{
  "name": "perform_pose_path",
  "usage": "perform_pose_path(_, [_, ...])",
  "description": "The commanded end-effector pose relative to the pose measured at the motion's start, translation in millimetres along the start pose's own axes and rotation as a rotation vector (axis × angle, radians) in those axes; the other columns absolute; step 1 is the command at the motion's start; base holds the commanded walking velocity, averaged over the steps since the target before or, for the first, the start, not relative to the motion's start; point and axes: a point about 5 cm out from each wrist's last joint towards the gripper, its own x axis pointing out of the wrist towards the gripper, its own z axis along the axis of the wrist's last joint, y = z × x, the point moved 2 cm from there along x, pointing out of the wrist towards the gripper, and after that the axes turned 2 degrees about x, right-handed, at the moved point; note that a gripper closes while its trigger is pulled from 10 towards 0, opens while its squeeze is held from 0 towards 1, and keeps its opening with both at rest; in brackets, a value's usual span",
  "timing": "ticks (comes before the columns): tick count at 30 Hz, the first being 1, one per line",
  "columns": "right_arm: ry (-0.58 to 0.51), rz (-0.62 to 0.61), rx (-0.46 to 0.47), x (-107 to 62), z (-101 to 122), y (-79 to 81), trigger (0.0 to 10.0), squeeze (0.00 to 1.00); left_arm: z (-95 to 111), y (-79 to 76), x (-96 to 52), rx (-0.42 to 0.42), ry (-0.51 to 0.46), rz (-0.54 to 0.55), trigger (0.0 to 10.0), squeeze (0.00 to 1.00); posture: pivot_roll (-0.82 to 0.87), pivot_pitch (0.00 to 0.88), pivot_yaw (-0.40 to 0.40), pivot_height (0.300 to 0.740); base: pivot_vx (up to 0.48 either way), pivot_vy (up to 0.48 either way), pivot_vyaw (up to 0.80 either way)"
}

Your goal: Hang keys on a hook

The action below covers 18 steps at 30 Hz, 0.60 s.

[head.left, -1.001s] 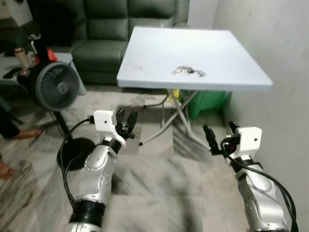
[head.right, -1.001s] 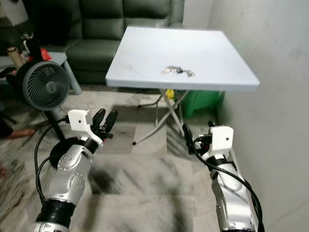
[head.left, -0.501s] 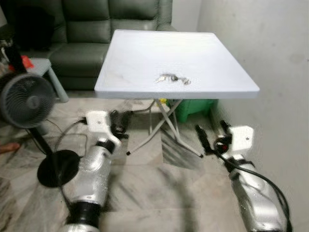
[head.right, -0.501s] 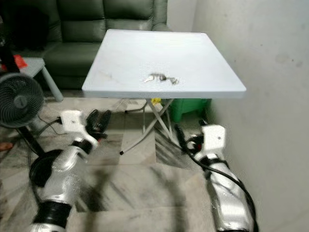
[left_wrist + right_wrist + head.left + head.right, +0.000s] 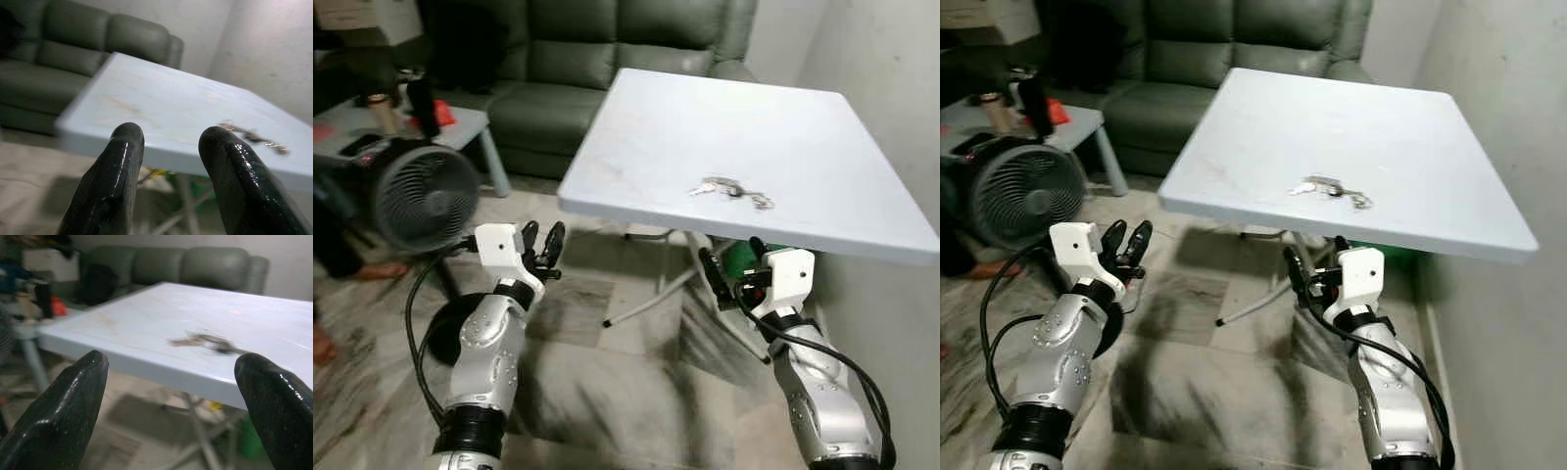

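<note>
right claw (image 5: 732, 279) is spread wide and empty, held above table height just short of the table (image 5: 646, 127) edge, likely so it can move forward and down to the keys (image 5: 730, 188) lying flat near that edge. left claw (image 5: 540, 253) is parted too, holding nothing, well off to the side (idle, it seems). the right wrist view frames the keys between its fingers (image 5: 58, 416); the head views add the fan (image 5: 423, 196) and sofa (image 5: 597, 49).
</note>
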Motion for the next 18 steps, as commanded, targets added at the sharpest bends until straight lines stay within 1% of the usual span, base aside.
perform_pose_path(1, [-0.022,0.0,0.004,1.9,5.2,-1.0,10.0,0.0,4.2,-2.2,3.1,0.022,-0.004,-0.017,10.0,0.0,-0.03,0.0,-0.015,0.74,0.412,0.0,0.0])
perform_pose_path(5, [-0.025,0.002,0.017,3.9,5.7,-0.7,10.0,0.0,4.4,-1.7,3.0,0.02,-0.006,-0.014,10.0,0.0,-0.03,0.0,-0.018,0.74,0.413,0.0,0.0])
perform_pose_path(18, [-0.025,0.017,0.012,4.2,6.2,-0.2,10.0,0.0,4.3,-1.7,2.4,0.02,-0.01,-0.004,10.0,0.0,-0.02,0.0,-0.025,0.74,0.413,0.0,0.0])
